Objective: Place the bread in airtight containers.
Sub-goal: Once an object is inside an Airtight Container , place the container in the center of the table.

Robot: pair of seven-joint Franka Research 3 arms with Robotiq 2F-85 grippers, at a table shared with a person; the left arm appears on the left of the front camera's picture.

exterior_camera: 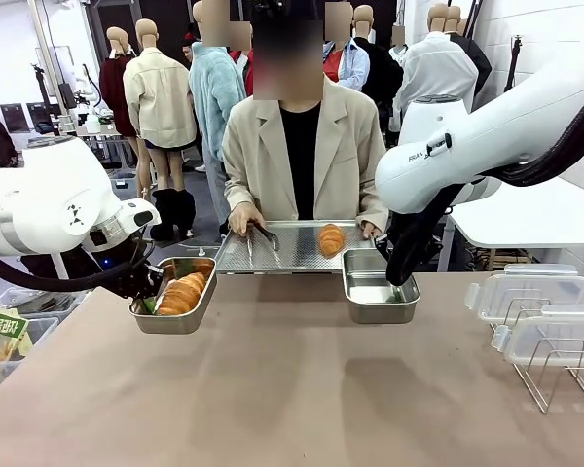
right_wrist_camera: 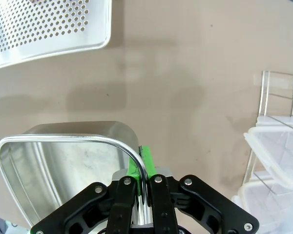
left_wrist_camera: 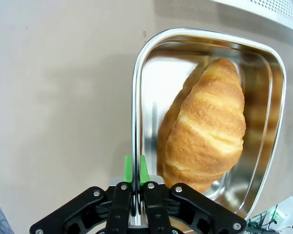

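Left claw [left_wrist_camera: 136, 168] is clamped on the thin rim of 1 steel tin [left_wrist_camera: 136, 87], with a green pad on either side of the wall. 1 croissant roll [left_wrist_camera: 207, 126] lies lengthwise inside. Right claw [right_wrist_camera: 140, 163] pinches the rim of the other tin [right_wrist_camera: 63, 139] the same way, and that tin is bare inside. The 2 tins hang over the far side of the table [exterior_camera: 292, 389], well apart. The other roll [exterior_camera: 331, 238] rests on the perforated tray [exterior_camera: 287, 248] that the person holds, near the tongs [exterior_camera: 263, 235]. Clear lids [exterior_camera: 530, 292] wait on the wire rack [exterior_camera: 555, 375].

The rolls look light, flaky and easily crushed, so a gentle hold across the middle seems wise. The tins look stiff but slick, and a rim pinch may let them swing.

Dark print on the right arm [exterior_camera: 506, 126] is too small to read surely, as is the print on the green packet [exterior_camera: 2, 336].
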